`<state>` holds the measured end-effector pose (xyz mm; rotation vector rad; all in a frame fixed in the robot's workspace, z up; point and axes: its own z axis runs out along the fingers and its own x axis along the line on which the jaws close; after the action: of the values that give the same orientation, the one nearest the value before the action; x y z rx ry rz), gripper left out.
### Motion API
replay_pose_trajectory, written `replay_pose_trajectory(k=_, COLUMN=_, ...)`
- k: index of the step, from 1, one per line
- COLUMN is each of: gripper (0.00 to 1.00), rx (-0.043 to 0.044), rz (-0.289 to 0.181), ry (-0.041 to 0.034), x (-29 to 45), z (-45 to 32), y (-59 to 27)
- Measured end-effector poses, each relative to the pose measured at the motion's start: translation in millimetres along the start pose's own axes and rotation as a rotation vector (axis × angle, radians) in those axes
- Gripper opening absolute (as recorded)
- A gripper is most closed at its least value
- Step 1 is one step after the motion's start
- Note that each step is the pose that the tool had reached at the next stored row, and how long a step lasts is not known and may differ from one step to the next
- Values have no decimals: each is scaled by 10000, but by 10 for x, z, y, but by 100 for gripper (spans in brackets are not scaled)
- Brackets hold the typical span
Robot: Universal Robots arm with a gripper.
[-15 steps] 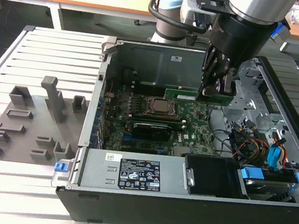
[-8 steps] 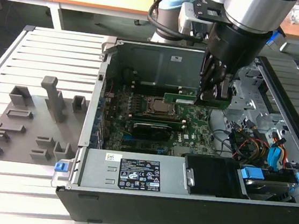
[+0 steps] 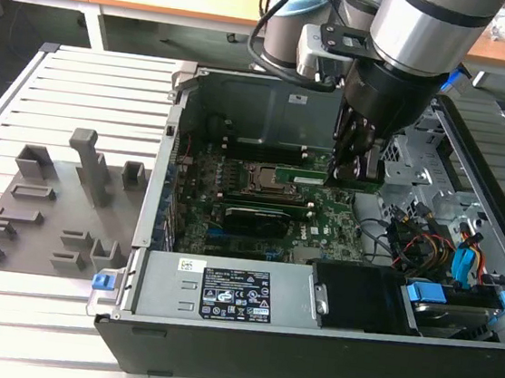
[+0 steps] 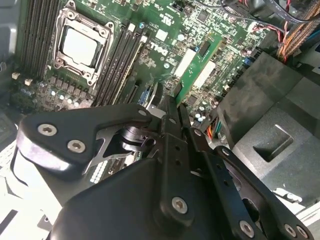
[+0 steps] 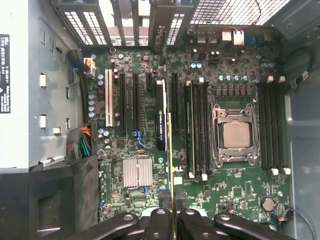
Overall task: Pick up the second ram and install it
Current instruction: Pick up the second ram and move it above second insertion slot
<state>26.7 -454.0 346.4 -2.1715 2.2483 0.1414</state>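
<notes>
Hovering inside the open computer case [image 3: 153,223], the gripper [image 3: 351,168] holds the second ram [image 3: 313,178] pinched away from its ends between narrow fingers, edge-on above the green motherboard [image 5: 240,192].

Risks, biggest first:
- Whole stick held away from its ends; in the second wrist view the ram [image 4: 197,65] sticks out past the fingertips [image 4: 172,107] at a slant to the memory slots [image 4: 117,62]. Judgement: if it comes down skewed, it could jam across a slot or bend.
- In the first wrist view the ram [image 5: 170,165] lines up over the board beside the black graphics card [image 5: 161,115], not over the slots [image 5: 197,130] next to the processor socket [image 5: 236,135]. Judgement: wrong lane means pressing on small parts.
- Slot end clips: cannot tell whether they stand open. Judgement: closed clips would block seating.
- Loose cables [image 3: 428,246] lie near the gripper's side. Judgement: a snag is possible.

Containers:
- Case: holds motherboard, power supply [image 3: 222,295], black drive bay [image 3: 359,297], cables.
- One slot [image 5: 189,130] nearest the card seems filled with a stick; its neighbours look bare.
- Grey holder blocks [image 3: 49,211] sit on the slatted table [image 3: 2,306], right beside the case; no green stick shows in them.
</notes>
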Motion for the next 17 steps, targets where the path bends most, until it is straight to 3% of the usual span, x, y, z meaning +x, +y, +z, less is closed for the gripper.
replay_pose_trajectory(k=3, gripper=14, rx=0, rz=0, ry=-1, x=5, z=71, y=-4)
replay_pose_trajectory(k=10, gripper=14, rx=0, rz=0, ry=-1, x=10, z=137, y=-8)
replay_pose_trajectory(k=14, gripper=14, rx=0, rz=0, ry=-1, x=13, z=225, y=-13)
replay_pose_trajectory(k=15, gripper=14, rx=1, rz=3, ry=7, x=2, z=241, y=-12)
replay_pose_trajectory(k=17, gripper=14, rx=1, rz=1, ry=16, x=-102, z=261, y=35)
